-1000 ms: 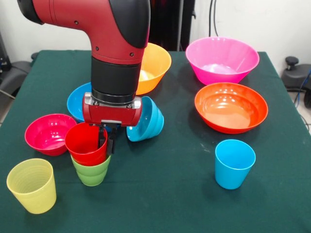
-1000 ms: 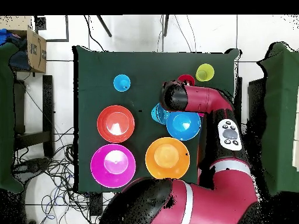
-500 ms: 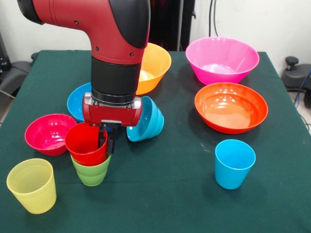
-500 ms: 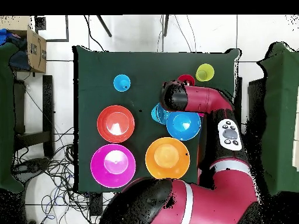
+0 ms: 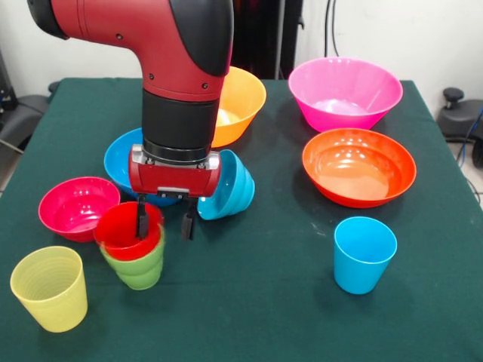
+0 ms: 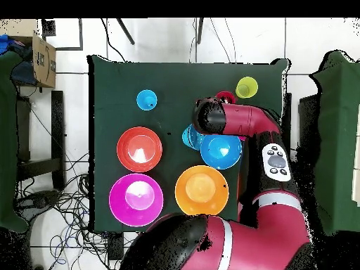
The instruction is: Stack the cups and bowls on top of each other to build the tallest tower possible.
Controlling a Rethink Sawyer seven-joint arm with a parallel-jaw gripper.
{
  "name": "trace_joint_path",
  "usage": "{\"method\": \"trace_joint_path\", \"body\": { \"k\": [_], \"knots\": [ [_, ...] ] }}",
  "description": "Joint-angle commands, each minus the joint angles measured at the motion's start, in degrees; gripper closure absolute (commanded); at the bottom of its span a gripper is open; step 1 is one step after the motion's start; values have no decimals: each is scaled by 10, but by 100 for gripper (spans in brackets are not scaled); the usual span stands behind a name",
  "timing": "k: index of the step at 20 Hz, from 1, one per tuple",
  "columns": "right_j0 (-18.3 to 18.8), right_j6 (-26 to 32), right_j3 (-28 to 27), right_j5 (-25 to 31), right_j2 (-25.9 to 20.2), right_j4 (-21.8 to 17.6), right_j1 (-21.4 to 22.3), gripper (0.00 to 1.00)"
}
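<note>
The claw (image 5: 163, 220) has opened since a moment ago and let go of the red cup (image 5: 128, 232). Now its fingers are apart, one inside the red cup. That cup sits tilted in the green cup (image 5: 139, 268) on the table (image 5: 256, 302), near the yellow cup (image 5: 50, 288).

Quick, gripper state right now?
Gripper: jaws open, holding nothing; one jaw inside the red cup, which sits in the lime green cup.

Gripper (image 5: 162, 220) open, one finger inside red cup (image 5: 128, 231), other outside its rim. Red cup nested in green cup (image 5: 139, 265), tilted. Magenta bowl (image 5: 75, 207) just beside; small blue bowl (image 5: 228, 185) behind gripper.
</note>
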State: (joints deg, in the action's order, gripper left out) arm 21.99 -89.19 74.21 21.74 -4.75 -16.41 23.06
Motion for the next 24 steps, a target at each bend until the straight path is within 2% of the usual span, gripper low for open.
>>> {"method": "trace_joint_path", "body": {
  "k": [1,8,14,21,24],
  "knots": [
    [-13,-28,38,-25,-35,-31,-21,0],
    [-11,-25,32,-23,-36,-30,-23,0],
    [-22,-33,24,-29,-15,-38,-32,0],
    [-50,-47,14,-51,37,-56,-55,0],
    [-65,-44,0,-42,63,-59,-62,0]
  ]
}}
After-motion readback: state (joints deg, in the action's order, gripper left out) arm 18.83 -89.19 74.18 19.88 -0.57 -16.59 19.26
